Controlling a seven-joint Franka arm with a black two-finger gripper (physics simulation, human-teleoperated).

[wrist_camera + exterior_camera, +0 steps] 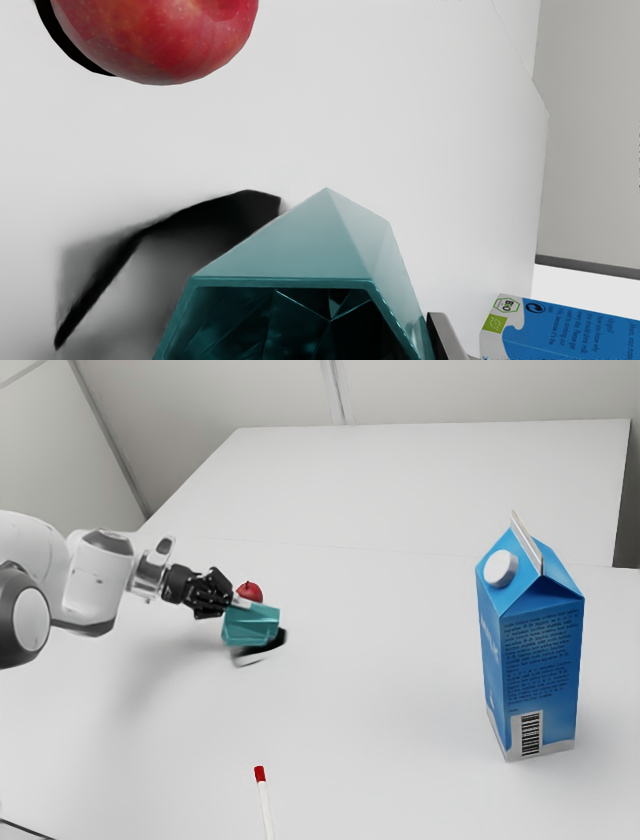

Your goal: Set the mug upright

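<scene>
The teal, faceted, glossy mug [250, 627] looked rigid and fairly light, though its smooth walls could well have been slippery and, if glass or ceramic, apt to chip on a hard set-down. The black two-finger hand [238, 609] seemed clamped on it, one fingertip [448, 337] against the outer wall near the rim; I could not see where the other pressed. The wall by the rim was a fair place to hold, provided the grip was firm enough to stop the mug swivelling on those flat facets.

The mug appeared to hang just above the white desk [400, 690], over its dark shadow [259, 655] and near the red apple [249, 592]. Its mouth faced back toward the hand and its base away. The long axis lay nearer level than vertical, so it was not upright; the exact tilt I could not tell.
</scene>
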